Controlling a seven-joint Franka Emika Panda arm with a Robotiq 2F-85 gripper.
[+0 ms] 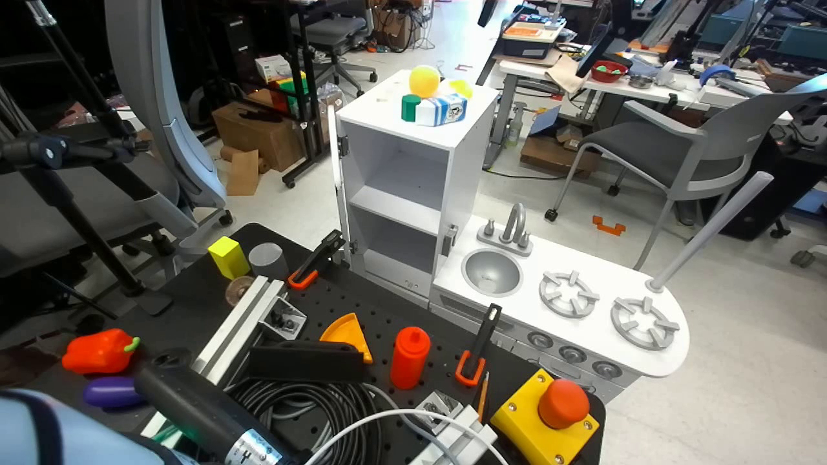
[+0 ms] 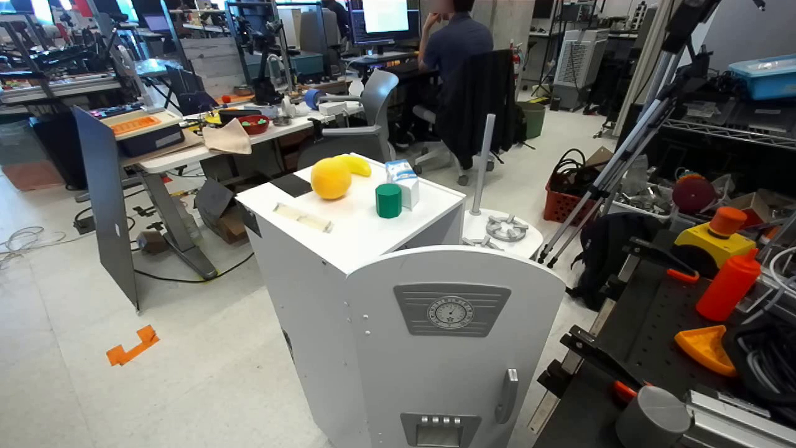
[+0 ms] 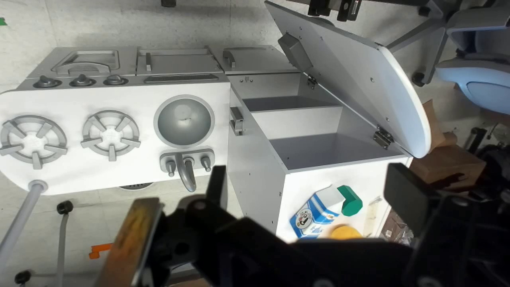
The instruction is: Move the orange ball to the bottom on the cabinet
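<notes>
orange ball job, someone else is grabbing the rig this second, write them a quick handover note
Gripper: open, holding nothing.
Orange ball: on top of the cabinet, near a banana, a carton and a green block.
Done: the door stands open; the ball is not yet gripped or brought down.
Left: grasp the ball, lower it, set it at the bottom, probably meaning the lower compartment, then release. Mind the neighbours when closing in.

A yellow-orange ball (image 2: 331, 178), yellow banana (image 2: 356, 165), green block (image 2: 388, 201) and blue-and-white carton (image 1: 444, 110) bearing a round black-and-white emblem (image 3: 304, 218) stand out against the white cabinet (image 1: 468, 174); the sink (image 1: 492, 272) is silver-grey, the gripper (image 3: 310, 186) black.
</notes>
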